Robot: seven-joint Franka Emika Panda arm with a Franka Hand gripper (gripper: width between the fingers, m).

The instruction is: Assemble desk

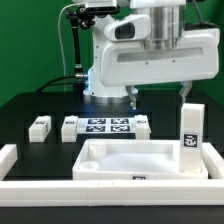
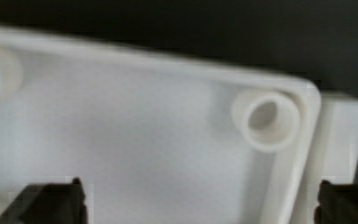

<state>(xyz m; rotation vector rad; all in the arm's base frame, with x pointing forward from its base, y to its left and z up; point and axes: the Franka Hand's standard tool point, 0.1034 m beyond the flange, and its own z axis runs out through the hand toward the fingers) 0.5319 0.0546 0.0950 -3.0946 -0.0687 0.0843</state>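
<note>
Gaping wide, jaws hold nothing; desk top (image 2: 140, 125) smooth white plastic, raised rim, rounded corner, round socket (image 2: 265, 115).

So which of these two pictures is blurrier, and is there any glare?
Wrist view: blurrier; the desk top is soft and out of focus, the hand only dark smeared fingertips. Exterior view: sharper; the white desk top looks slightly washed out against the black table.

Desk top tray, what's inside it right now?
Nothing loose lies inside the desk top; the wrist view shows a round corner hole. Its front rim hides the floor's nearest strip.
</note>
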